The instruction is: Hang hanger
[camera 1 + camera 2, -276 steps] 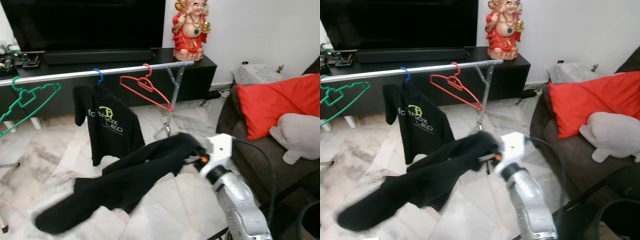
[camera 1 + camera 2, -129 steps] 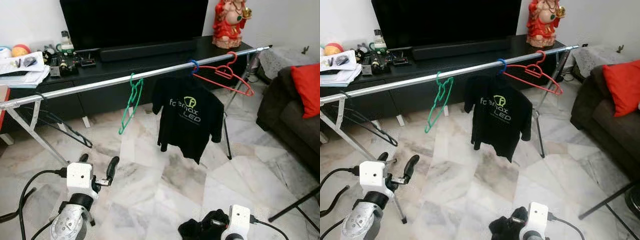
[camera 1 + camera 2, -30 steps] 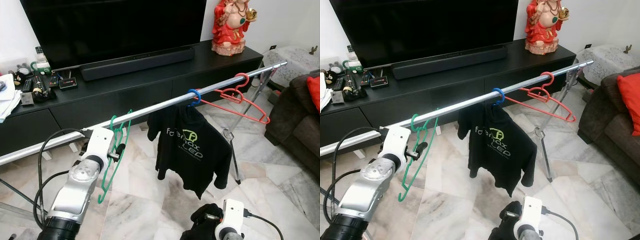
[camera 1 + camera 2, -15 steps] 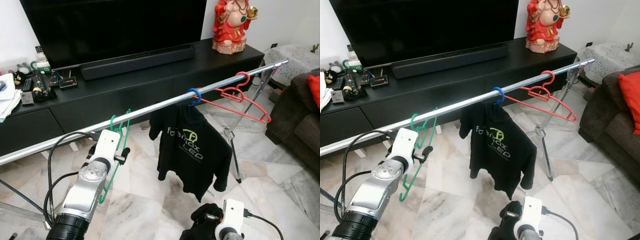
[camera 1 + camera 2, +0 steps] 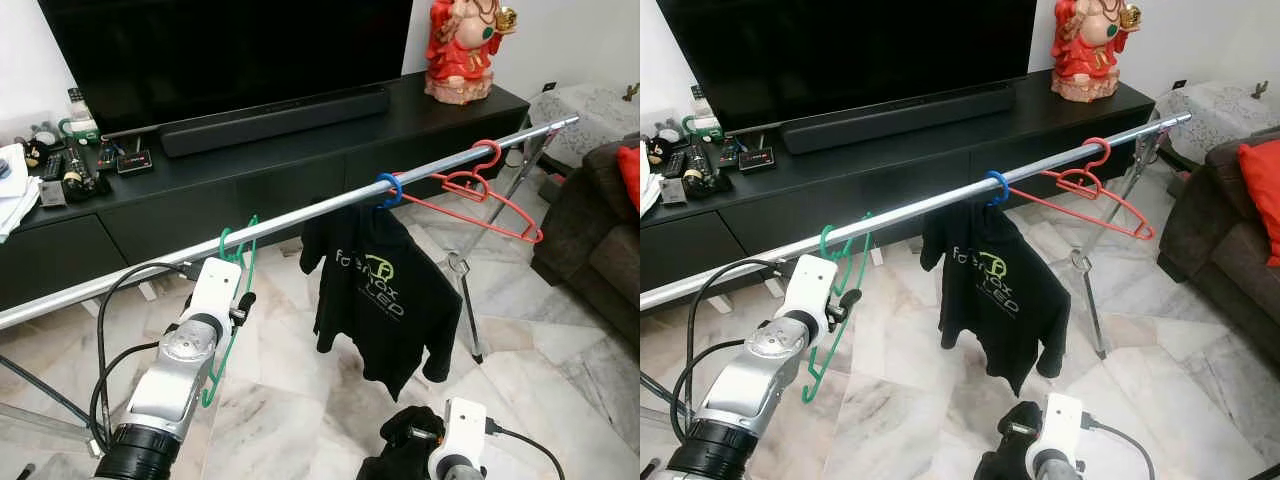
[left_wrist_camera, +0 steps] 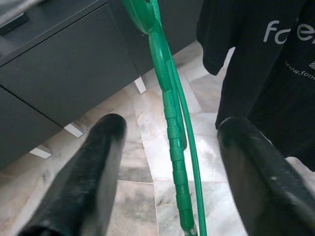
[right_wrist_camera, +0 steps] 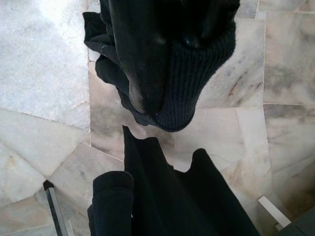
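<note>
The green plastic hanger [image 5: 232, 300] hangs by its hook on the long silver metal rail [image 5: 300, 214]. The left tool [image 6: 170, 162] stands spread wide around it, fingers clear. The right tool [image 7: 167, 54] is clamped on a black knitted garment [image 7: 162, 196] low over the marble floor [image 5: 540, 390].

The right gripper's fingers are buried in the black garment [image 7: 162, 191].

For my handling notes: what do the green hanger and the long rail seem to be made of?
Green hanger: probably moulded plastic, with an even glossy colour and ribbed bar. Rail: likely metal tube, silver with a bright sheen. The left gripper stands open around the hanger.
</note>
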`<state>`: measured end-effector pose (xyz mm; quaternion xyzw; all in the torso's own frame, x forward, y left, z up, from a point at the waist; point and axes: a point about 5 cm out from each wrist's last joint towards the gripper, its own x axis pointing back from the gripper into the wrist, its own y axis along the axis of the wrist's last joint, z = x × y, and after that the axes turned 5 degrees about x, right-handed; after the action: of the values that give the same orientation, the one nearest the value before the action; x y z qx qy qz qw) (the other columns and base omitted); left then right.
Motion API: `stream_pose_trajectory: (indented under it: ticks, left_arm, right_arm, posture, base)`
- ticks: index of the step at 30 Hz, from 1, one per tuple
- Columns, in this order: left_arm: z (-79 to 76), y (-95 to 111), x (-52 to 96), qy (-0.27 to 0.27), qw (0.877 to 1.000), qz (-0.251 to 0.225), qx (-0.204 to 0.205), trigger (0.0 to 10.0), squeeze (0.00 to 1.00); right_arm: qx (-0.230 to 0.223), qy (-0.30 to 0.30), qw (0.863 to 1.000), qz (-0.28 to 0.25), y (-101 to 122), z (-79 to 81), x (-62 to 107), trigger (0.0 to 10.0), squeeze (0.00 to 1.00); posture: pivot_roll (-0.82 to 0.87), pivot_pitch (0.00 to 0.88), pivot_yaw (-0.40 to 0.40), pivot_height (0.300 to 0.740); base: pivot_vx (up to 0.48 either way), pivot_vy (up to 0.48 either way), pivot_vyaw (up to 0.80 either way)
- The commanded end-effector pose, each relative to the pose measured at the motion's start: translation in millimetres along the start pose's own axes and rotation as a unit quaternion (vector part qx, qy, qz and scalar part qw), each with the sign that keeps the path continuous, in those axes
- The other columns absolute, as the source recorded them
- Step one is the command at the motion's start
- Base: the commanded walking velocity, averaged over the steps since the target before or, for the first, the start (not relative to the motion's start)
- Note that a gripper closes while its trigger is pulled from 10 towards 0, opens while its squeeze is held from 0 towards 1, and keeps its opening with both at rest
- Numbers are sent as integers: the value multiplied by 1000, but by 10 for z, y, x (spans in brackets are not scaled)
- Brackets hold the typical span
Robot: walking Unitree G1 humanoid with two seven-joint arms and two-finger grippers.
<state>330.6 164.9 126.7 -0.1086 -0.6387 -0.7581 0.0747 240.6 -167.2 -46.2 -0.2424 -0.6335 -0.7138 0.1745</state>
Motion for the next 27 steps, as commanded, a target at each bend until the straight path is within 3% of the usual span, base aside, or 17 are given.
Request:
stream_pose_trajectory:
  ticks: [1,27]
  left_arm:
    - [40,-13,2,10,1000,3,-3,0,0]
    - [-13,15,7,11,1000,-12,11,0,0]
  right_arm:
    - [0,2,1000,4,-10,25,-1,10000,0]
    - [2,3,1000,7,-24,36,3,10000,0]
  posture:
    - [54,111,42,740]
    - [52,88,41,740]
  base:
    - [0,0,0]
    - [0,0,0]
